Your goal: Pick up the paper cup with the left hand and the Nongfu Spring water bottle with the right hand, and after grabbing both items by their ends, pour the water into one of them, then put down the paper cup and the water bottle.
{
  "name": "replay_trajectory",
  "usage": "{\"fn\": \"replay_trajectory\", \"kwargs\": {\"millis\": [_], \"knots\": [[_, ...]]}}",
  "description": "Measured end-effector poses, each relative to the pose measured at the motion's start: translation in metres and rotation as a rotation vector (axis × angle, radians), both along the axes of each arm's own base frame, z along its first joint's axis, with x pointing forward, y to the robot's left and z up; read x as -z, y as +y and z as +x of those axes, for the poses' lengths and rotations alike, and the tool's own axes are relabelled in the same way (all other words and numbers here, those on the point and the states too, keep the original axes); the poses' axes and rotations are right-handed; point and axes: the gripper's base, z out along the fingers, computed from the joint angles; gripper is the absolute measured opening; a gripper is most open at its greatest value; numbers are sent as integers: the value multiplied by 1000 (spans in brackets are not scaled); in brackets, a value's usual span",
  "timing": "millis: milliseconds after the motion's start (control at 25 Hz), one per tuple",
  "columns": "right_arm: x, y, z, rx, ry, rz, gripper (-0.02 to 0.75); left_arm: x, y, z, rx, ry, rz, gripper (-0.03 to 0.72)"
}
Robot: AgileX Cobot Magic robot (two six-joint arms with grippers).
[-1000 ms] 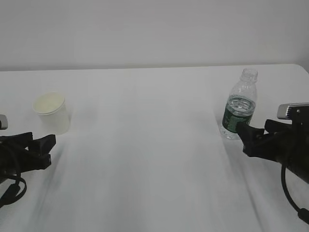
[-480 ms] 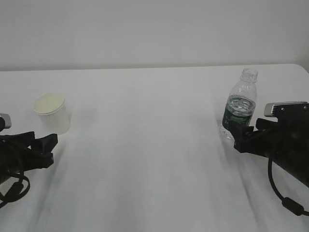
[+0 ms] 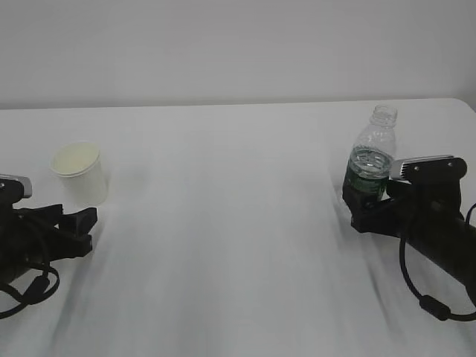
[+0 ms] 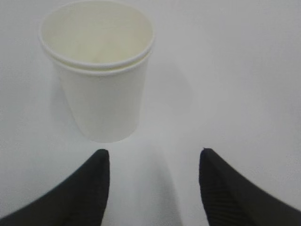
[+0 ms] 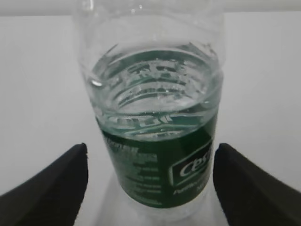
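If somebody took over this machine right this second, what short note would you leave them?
Left hand: open, just short of the paper cup, which stands upright on the table, off toward one finger.
Right hand: open, fingers either side of the water bottle, not gripping.
Bottle upright, uncapped, water up to the top of its label.
Done: approach only.
Left: grasp both, lift, pour, set both down.

One cup, one bottle, two arms, one desk.
We count one paper cup [image 3: 79,173] and one water bottle [image 3: 370,158], both upright on a single white desk [image 3: 223,223]. We also count two black arms, the left hand [image 3: 74,230] and the right hand [image 3: 361,208], each with two jaws.
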Motion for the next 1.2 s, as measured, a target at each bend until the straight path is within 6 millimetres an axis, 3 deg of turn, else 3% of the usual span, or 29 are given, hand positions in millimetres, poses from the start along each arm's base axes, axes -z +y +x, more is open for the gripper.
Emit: {"fn": "replay_trajectory", "kwargs": {"millis": [200, 920, 1200], "knots": [[-1, -1, 7, 16, -18, -5, 679, 0, 0, 0, 0, -1, 0, 431], [-9, 1, 24, 16, -81, -14, 679, 0, 0, 1, 0, 0, 0, 431], [1, 2, 33, 16, -76, -15, 676, 0, 0, 1, 0, 0, 0, 431]]}}
